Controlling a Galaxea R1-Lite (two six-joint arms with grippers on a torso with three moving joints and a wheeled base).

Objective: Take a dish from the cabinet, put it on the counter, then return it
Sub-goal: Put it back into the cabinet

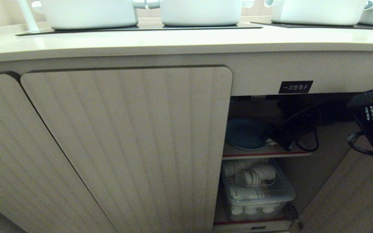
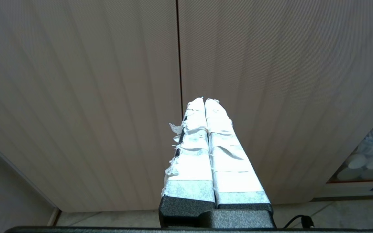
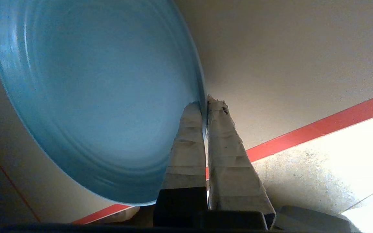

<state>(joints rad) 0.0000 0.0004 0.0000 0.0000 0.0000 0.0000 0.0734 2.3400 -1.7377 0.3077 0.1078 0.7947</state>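
White pots [image 1: 89,13] stand on black cooktop panels [image 1: 141,28]; pale tiled floor [image 2: 335,213] runs below, evenly lit.

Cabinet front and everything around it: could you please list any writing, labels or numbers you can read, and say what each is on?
"一次性筷子": white characters on the small black label, fixed to the cabinet panel above the open compartment.
No other text shows in any view.
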